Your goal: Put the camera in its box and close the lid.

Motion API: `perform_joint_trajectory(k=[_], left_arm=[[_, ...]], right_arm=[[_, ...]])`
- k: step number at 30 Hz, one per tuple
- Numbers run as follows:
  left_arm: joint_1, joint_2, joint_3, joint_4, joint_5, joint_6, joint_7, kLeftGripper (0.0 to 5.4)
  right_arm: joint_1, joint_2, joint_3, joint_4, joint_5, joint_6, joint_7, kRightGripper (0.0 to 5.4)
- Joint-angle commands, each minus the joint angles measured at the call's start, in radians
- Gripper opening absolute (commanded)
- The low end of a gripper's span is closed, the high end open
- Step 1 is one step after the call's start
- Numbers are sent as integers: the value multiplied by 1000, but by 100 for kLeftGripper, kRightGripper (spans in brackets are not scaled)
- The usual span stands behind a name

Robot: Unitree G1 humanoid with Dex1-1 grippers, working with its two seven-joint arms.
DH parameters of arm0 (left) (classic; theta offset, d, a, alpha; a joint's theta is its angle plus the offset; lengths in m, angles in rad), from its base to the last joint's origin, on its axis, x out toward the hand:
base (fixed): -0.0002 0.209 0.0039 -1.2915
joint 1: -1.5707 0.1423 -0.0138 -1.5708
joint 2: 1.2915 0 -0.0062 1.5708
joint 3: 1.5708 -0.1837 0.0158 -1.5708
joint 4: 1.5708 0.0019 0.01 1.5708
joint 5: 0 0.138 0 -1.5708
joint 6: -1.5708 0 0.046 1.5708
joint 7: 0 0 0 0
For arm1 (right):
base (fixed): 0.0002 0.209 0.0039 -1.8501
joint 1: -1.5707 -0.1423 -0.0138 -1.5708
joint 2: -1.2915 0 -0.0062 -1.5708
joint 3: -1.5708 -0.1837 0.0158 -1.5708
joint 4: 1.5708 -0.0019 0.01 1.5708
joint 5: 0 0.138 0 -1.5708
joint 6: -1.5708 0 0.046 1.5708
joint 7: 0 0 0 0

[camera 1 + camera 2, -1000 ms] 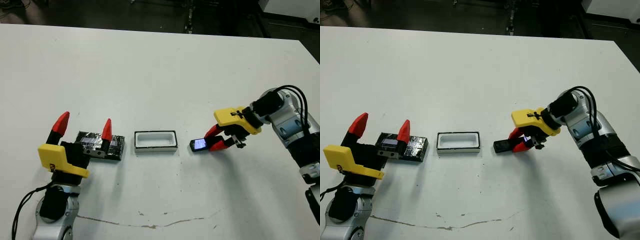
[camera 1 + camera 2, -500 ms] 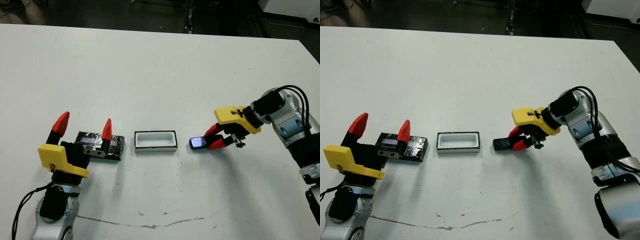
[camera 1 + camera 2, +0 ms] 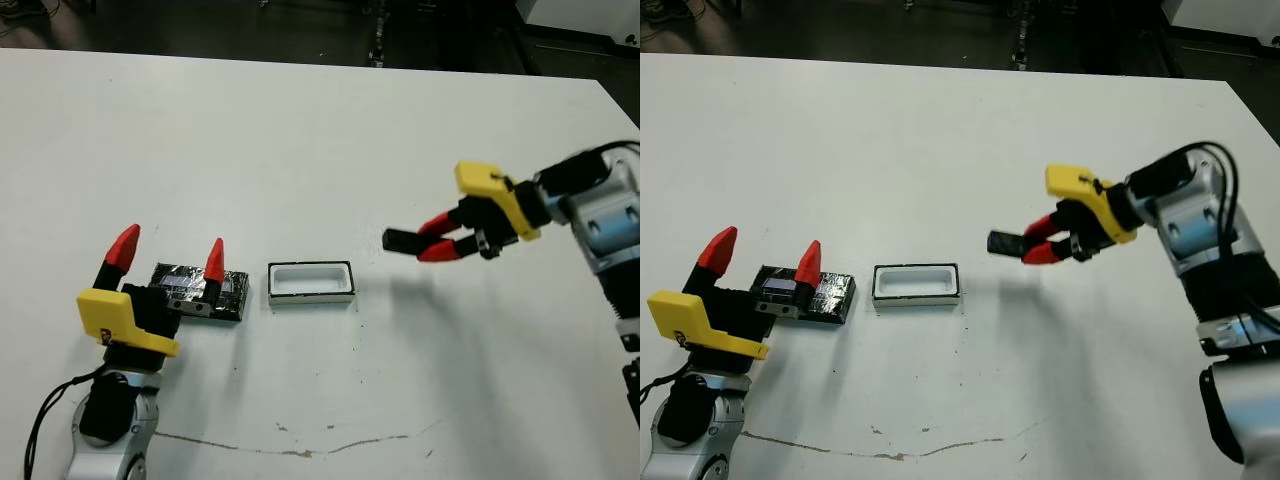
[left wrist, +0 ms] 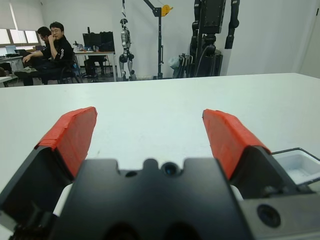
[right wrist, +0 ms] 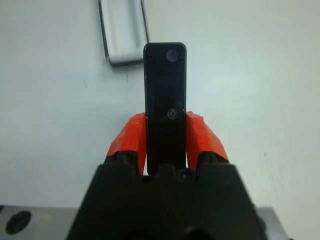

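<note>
Now, line by line:
Right gripper (image 3: 428,240): raised above the table on the right side, its two red fingers (image 5: 200,135) pinched against the camera's long sides.
Camera (image 3: 401,240): a slim black bar held off the table (image 3: 330,130), sticking out leftward from the fingertips toward the box, up in the air to the right of it and casting a shadow on the white surface below.
Box (image 3: 311,282): open white tray with a thin black rim, near the table's middle, nothing inside it.
Lid (image 3: 198,290): crinkled black slab lying flat just left of the box, apart from it.
Left gripper (image 3: 168,254): near left, fingers spread wide and pointing up, holding nothing, with its right finger in front of the lid.
Background: people sit at desks far beyond the table (image 4: 47,47).
</note>
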Motion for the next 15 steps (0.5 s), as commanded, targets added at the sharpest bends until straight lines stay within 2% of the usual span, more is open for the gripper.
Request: perform_joint_trajectory(k=[1, 4, 8, 15], left_arm=[[11, 1, 1, -2, 3, 8, 4, 540], [13, -1, -1, -4, 4, 11, 7, 540], [13, -1, -7, -6, 9, 9, 7, 540], [9, -4, -10, -3, 8, 9, 11, 540]], right_arm=[[-6, 10, -24, -78, 46, 79, -33, 166], [-13, 13, -7, -138, 61, 130, -46, 166], [-44, 38, 46, -138, 65, 173, -21, 166], [-60, 85, 89, -129, 73, 188, -42, 166]])
